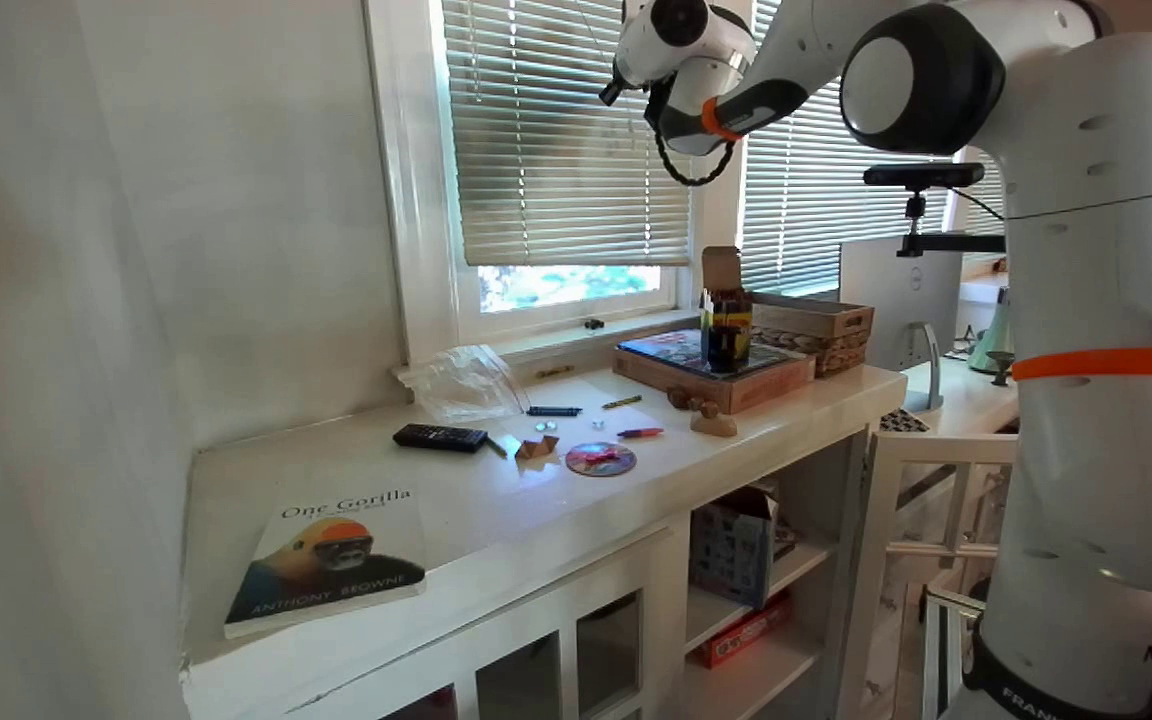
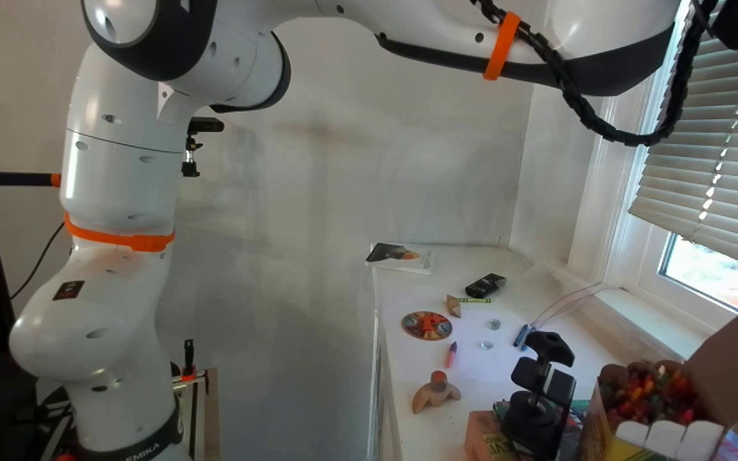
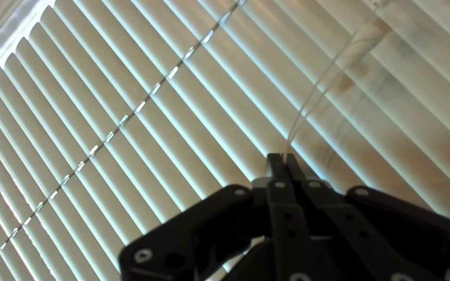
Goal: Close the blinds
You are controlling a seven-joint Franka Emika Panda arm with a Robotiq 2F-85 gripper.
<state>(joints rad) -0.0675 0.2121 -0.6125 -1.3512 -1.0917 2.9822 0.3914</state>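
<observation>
- The gripper (image 3: 284,158) looks pinched tight on some thin cords (image 3: 300,113). Prob best to feed them upward slowly, no yanking, so the bottom rail (image 1: 576,262) drops level.
- Blinds (image 1: 556,150) hang above the tabletop's (image 1: 496,510) window-side edge, bright strip of window (image 1: 571,288) below.
- Most swing room looks to be over the front corner by the book (image 1: 331,565); the tall box (image 1: 729,340) nearer the window-side edge could get bumped.

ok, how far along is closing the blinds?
Done: in an exterior view, the blinds hang low, leaving just a strip of window bare below them. In hand: in the wrist view, the fingers are shut on thin cords. Left: probably lowering the bottom rail over that strip, then releasing the cords. Light between the slats may call for tilting too.
</observation>
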